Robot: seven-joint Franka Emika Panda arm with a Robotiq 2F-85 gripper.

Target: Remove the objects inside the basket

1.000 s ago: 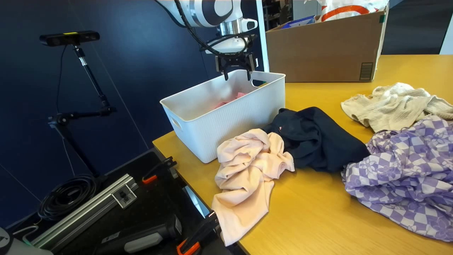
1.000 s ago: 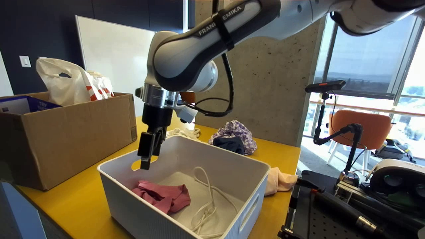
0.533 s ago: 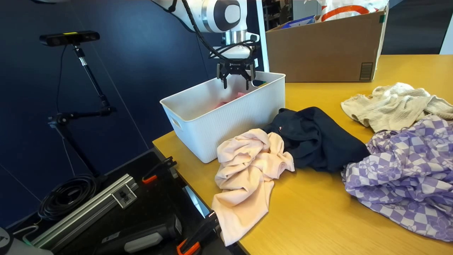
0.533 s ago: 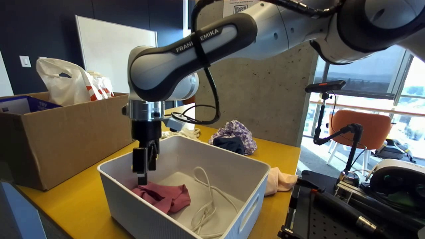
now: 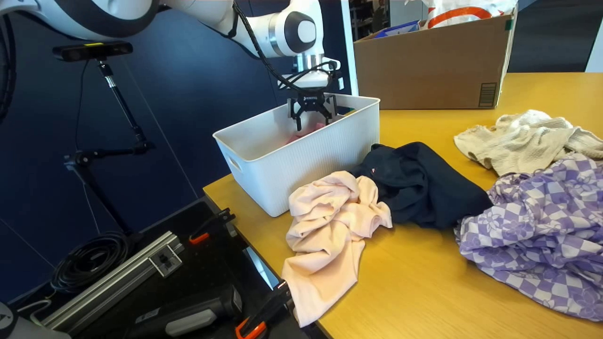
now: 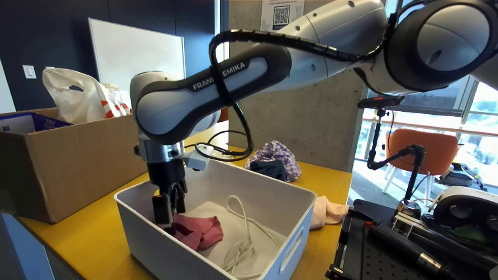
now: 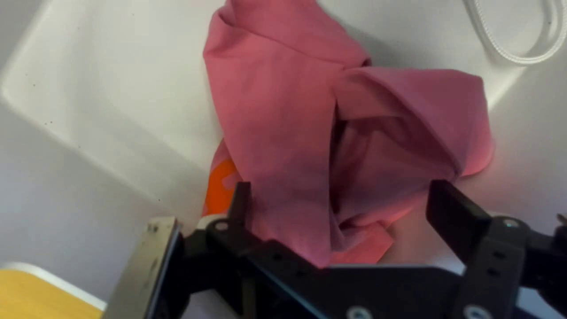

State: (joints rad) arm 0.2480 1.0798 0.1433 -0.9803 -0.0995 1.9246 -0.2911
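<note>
1. Wrist view: pink cloth (image 7: 283, 115), smooth, matte, loosely folded on the floor of the bin (image 7: 110, 66). Orange patch (image 7: 220, 186) at its edge, seen only here. Gripper (image 7: 340, 192) spread wide over the cloth, nothing held.
2. In an exterior view: gripper down inside the bin at the pink cloth; contact unclear. Thin white cord (image 6: 246, 222) looped near it.
3. In an exterior view: bin's ribbed plastic side leaves only a sliver of pink cloth showing. On the table (image 5: 400, 282): peach cloth (image 5: 330, 221), soft folds; navy cloth (image 5: 424, 188), slumped; checked cloth (image 5: 541, 230), crumpled.

Spread jaws inside white basket (image 5: 325, 162), near pink cloth (image 5: 320, 126)
</note>
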